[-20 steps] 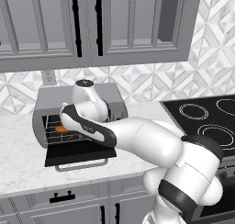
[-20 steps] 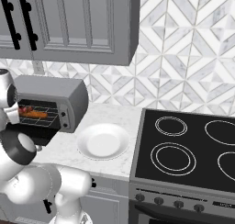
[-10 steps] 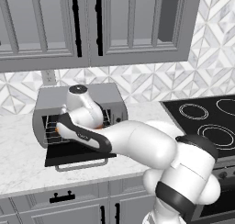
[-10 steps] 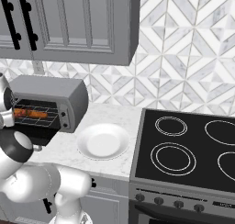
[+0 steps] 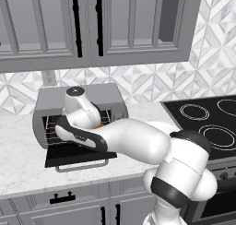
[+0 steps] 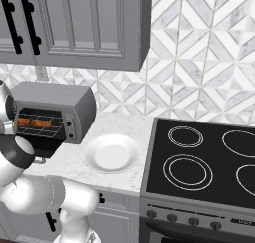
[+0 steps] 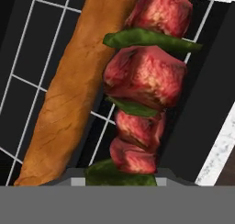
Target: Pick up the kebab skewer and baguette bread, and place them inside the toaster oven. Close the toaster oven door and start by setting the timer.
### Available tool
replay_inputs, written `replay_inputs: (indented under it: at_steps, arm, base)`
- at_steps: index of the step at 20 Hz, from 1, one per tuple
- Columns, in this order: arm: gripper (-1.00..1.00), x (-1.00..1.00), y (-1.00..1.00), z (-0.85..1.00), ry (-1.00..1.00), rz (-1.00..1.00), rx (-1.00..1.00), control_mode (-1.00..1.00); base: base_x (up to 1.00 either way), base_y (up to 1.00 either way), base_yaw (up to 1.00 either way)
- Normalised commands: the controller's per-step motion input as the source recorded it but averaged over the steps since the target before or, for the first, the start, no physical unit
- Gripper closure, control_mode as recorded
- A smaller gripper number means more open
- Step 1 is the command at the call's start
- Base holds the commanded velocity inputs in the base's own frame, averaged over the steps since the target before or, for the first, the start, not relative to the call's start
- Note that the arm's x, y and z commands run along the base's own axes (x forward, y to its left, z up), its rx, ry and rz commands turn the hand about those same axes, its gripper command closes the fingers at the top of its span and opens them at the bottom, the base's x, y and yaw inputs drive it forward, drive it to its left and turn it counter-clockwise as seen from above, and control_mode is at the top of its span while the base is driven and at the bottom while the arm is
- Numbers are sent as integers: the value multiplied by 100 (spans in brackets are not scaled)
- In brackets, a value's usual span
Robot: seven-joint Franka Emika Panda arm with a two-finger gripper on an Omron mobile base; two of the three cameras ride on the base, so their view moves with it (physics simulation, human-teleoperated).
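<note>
The toaster oven (image 5: 105, 97) stands on the counter with its door (image 5: 79, 157) dropped open and flat. My arm reaches into the opening, and the hand (image 5: 77, 108) covers most of it. In the hand view the kebab skewer (image 7: 144, 76), red meat chunks with green pieces, rises from the bottom between my fingers, held just above the wire rack (image 7: 27, 44). The baguette bread (image 7: 78, 85) lies on that rack beside the skewer. From the right base view the orange loaf (image 6: 35, 123) shows inside the oven (image 6: 56, 95). The fingertips themselves are hidden.
A white plate (image 6: 112, 153) sits bare on the marble counter between the oven and the black stovetop (image 6: 209, 162). Grey wall cabinets (image 5: 92, 26) hang above the oven. The oven's control panel (image 6: 70, 124) faces right of the opening.
The hand has moved left and down, back toward the front of the oven's opening, carrying the skewer. The baguette, door and plate have stayed put.
</note>
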Motion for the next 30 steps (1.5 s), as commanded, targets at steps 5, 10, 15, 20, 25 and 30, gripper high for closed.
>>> replay_inputs:
  at_steps: [5, 10, 15, 20, 25, 30]
  arm:
    - [100, 16, 25, -15, -4, -8, 0, -100]
    - [100, 22, 4, -7, -2, -3, 0, -100]
    - [100, 27, 0, -5, 0, 0, 0, -100]
    - [-100, 5, 0, -3, 0, 0, 0, -100]
    - [-100, 4, 0, -2, 0, 0, 0, -100]
    - [-100, 0, -7, -1, 0, 0, 0, -100]
  base:
    - [0, 0, 0]
    - [0, 0, 0]
    - [0, 0, 0]
    - [0, 0, 0]
    - [0, 0, 0]
    - [0, 0, 0]
